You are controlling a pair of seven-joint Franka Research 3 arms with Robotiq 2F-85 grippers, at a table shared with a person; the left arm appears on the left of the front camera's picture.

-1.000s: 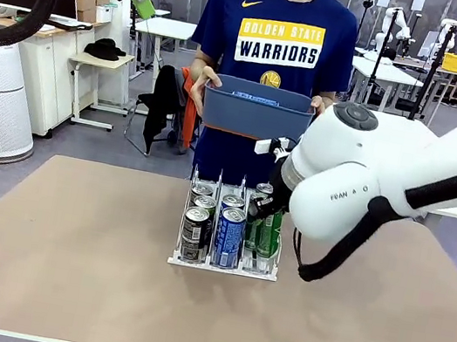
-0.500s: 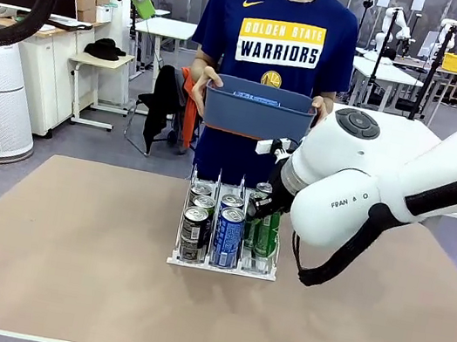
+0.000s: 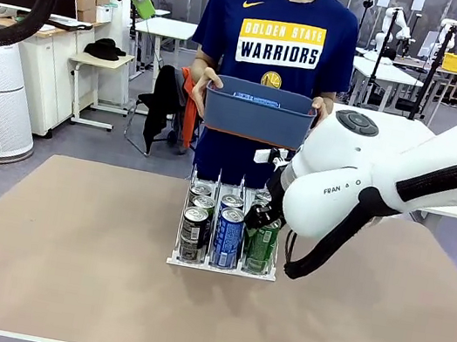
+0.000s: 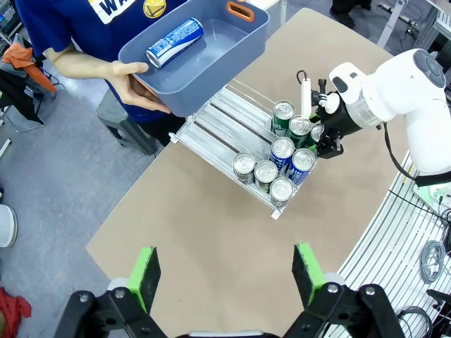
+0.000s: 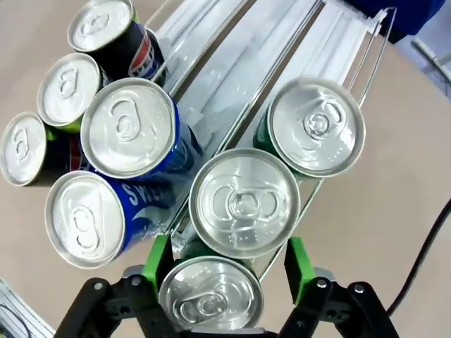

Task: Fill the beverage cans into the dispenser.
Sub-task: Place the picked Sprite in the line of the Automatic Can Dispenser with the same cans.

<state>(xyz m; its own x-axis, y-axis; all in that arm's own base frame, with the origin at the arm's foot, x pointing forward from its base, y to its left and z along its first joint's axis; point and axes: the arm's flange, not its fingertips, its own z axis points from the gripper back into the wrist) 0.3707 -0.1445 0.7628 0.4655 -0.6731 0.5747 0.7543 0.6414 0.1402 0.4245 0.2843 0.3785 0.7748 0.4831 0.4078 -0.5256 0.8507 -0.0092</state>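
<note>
The dispenser (image 3: 220, 266) stands mid-table with beverage cans in all three lanes: dark Pepsi ones (image 3: 193, 234) on the left, blue-and-white ones (image 3: 227, 237) in the middle, green ones (image 3: 262, 244) on the right. My right gripper (image 3: 262, 218) hangs over the right lane's front. In the right wrist view its green pads (image 5: 156, 263) stand apart on either side of the front green can (image 5: 211, 299), open. Two more green cans (image 5: 244, 203) sit behind it. My left gripper (image 4: 227, 276) is open and empty, high above the table.
A person at the far edge holds a blue bin (image 3: 256, 112) above the dispenser's back end, with one blue-and-white can (image 4: 174, 42) lying inside. The dispenser's far lane halves (image 4: 222, 123) are bare. Open tabletop (image 3: 66, 240) lies on both sides.
The right arm has shifted a little lower and the green can has settled at the front of the right lane. The right jaws have opened off it. The left arm has not moved.
</note>
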